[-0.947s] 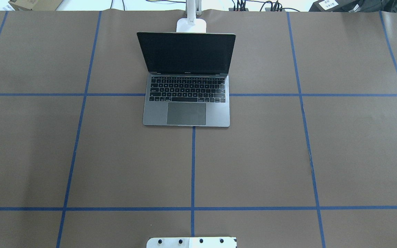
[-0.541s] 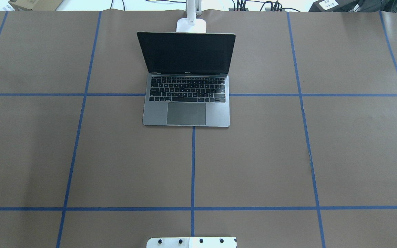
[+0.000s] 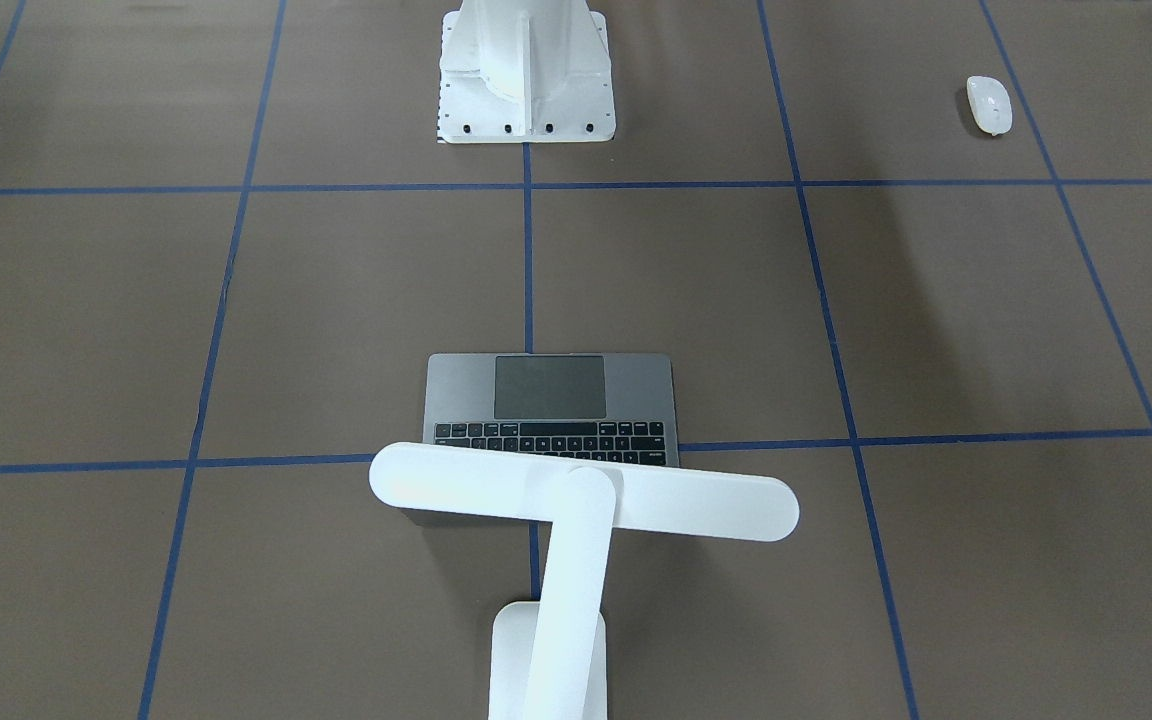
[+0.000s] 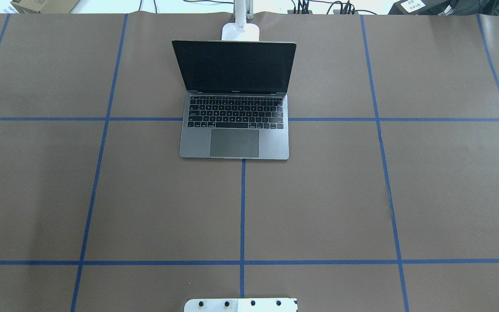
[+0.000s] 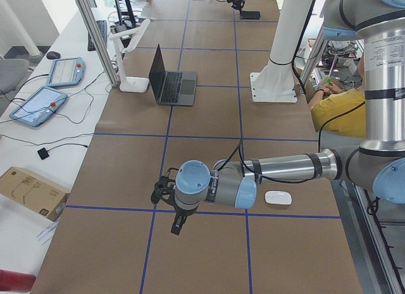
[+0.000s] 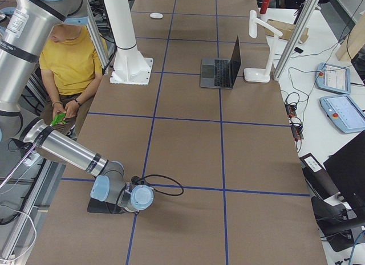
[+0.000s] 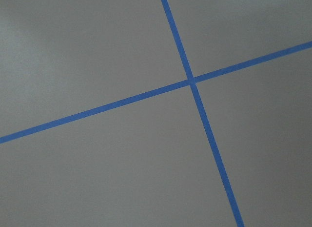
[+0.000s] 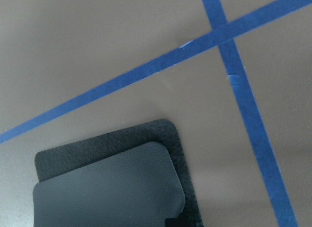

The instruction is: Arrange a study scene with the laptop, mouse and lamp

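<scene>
Tabletop (image 4: 319,195): brown covering, split into large rectangles by blue tape lines (image 7: 190,80).
Mouse pad (image 8: 107,188): black, round-cornered, flat on the tabletop near a tape crossing, with a smoother grey layer on top.
Pedestal (image 3: 526,70): white, finned, bolted to the tabletop.
Person (image 6: 68,60): seated beside the pedestal, in a yellow shirt.
Pendants (image 5: 38,104): two touchscreen units with cables, on a white side surface.
Cardboard box (image 5: 31,193): on that same surface.

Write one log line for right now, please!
laptop: open | lamp: behind laptop | mouse: far from laptop, not held
</scene>
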{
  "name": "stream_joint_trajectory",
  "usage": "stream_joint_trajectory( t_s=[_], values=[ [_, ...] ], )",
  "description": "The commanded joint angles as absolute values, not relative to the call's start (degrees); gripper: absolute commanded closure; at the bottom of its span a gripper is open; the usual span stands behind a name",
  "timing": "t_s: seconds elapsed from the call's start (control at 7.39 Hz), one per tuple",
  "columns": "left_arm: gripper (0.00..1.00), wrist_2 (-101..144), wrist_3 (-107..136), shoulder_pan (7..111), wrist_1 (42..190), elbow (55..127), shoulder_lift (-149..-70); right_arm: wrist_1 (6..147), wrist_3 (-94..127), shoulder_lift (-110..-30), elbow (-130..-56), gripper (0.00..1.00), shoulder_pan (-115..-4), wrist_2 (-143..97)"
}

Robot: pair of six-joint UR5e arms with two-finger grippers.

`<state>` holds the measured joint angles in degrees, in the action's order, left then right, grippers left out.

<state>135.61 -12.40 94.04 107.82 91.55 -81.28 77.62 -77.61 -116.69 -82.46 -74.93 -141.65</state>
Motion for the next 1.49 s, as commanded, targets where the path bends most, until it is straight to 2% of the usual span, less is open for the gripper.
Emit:
stream_joint_trajectory(
  t_s=[0.0, 0.68, 0.81, 1.35],
  values=[
    [0.0, 135.9, -12.4, 94.0, 108.1, 91.7, -80.9, 77.5, -77.6, -116.7, -83.9, 1.0, -75.8, -141.7],
    [0.0, 136.2, -12.4, 94.0, 108.0, 91.1, -80.9, 78.2, -76.8, -114.2, -88.5, 1.0, -86.5, -141.5],
    [0.0, 136.2, -12.3, 94.0, 108.0, 90.9, -80.9, 78.5, -76.6, -112.2, -88.7, 1.0, -89.5, -141.4],
    [0.0, 136.2, -11.9, 94.0, 108.0, 91.1, -80.9, 95.4, -68.2, -98.6, -95.4, 1.0, -98.0, -140.9]
  ],
)
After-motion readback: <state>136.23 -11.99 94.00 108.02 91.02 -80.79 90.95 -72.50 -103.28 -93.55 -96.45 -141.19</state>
